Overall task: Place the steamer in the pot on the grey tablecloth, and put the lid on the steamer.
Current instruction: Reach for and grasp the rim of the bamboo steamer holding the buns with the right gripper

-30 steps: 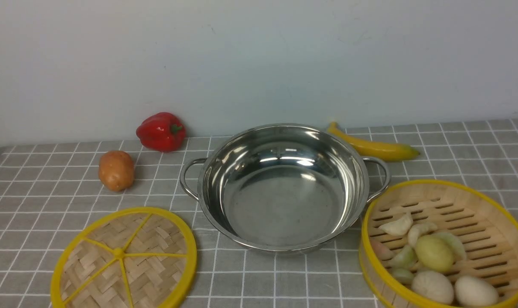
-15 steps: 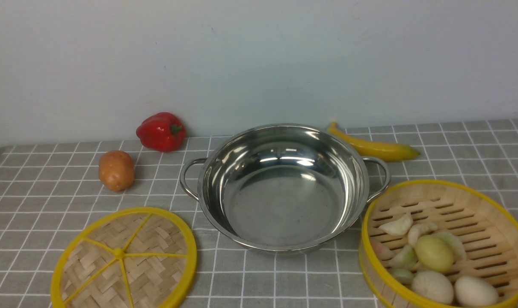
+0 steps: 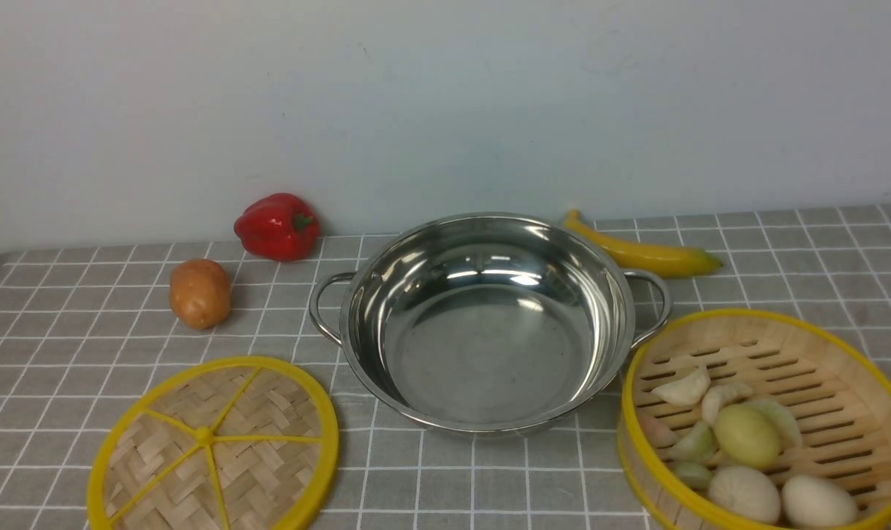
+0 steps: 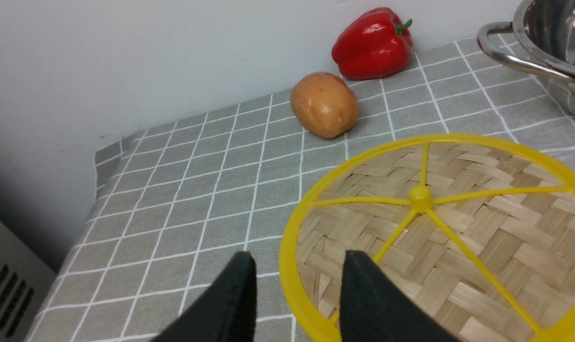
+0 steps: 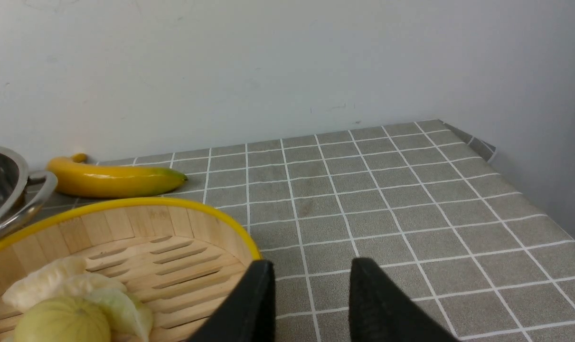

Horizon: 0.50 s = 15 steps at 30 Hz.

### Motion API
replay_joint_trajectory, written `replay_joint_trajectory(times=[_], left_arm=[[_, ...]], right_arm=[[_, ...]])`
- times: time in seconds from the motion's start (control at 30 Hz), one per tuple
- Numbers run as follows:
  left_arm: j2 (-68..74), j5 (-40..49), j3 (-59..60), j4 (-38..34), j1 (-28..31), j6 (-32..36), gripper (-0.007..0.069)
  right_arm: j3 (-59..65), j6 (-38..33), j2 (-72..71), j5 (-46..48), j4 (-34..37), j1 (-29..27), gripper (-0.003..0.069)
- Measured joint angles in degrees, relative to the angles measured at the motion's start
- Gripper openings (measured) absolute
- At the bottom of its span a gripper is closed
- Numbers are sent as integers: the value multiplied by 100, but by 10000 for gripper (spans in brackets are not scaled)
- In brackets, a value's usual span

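Grey gridded tablecloth (image 3: 460,486): stainless pot (image 3: 489,353), centre, empty; bamboo steamer (image 3: 769,368), four o'clock; woven lid (image 3: 217,456), eight o'clock; both unplaced. Pincers, left (image 4: 299,294) and right (image 5: 311,299): open.

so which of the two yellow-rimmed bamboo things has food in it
The steamer, the deep slatted basket right of the pot; dumplings and other food lie in it. The lid is flat, with yellow spokes, and bears nothing.

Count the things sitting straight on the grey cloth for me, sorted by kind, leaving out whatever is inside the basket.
Cookware (pot, bamboo steamer, woven lid): 3
Pretend or real food (red pepper, brown potato, yellow banana): 3
Total: 6
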Motion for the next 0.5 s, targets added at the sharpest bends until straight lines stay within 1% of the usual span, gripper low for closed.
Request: replay_joint_trajectory(times=[0.07,0.13,0.17,0.23,0.27,0.3,0.33,0.37,0.4,0.43,0.5], left_arm=[[0,0,0,29,0,-6,243],[0,0,0,-228,0,-92,243],[0,0,0,-658,0,-261,243],[0,0,0,-1270,0,-543,243],[0,0,0,-1733,0,-698,243],[0,0,0,-1835,0,-734,243],[0,8,0,-2687,0,-1055,243],[0,15,0,-2799,0,-1096,243],[0,34,0,-3684,0,-1381,243],[0,41,0,-4413,0,-1561,243],[0,46,0,-5116,0,-1680,243]], right_arm=[[0,0,0,0,0,0,243],[0,59,0,0,350,0,243],[0,223,0,0,859,0,243],[0,462,0,0,1548,0,243],[0,549,0,0,1802,0,243],[0,610,0,0,1973,0,243],[0,796,0,0,2578,0,243],[0,841,0,0,2743,0,243],[0,997,0,0,3367,0,243],[0,1075,0,0,3776,0,243],[0,1125,0,-5,4212,0,243]])
